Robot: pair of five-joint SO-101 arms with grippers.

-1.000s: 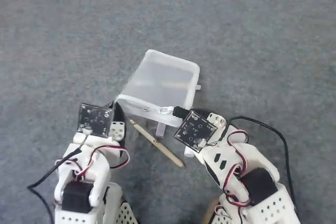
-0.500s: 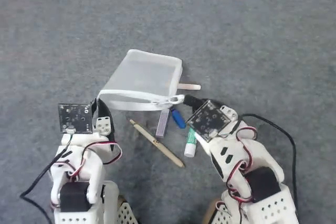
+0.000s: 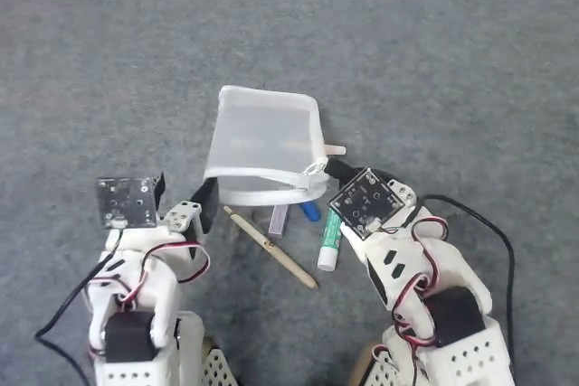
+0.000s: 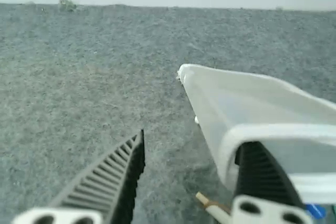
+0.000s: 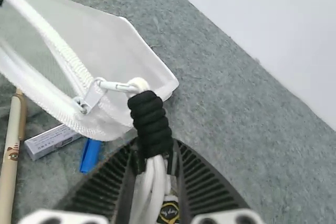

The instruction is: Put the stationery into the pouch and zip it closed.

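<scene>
The left gripper (image 3: 184,194) now stands spread open, with the pouch (image 3: 267,133) rim just in front of 1 finger (image 4: 260,169). The right gripper (image 5: 155,150) stays clamped on the zipper cord (image 5: 150,119), and the pouch has swung toward it.

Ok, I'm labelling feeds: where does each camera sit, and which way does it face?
High view: fixed overhead, looking down at the table; both arms show.
Left wrist view: on that wrist, facing the pouch past the open left hand.
Right wrist view: on that wrist, facing along the right hand, shut on the pull cord.
All share the pouch.
</scene>
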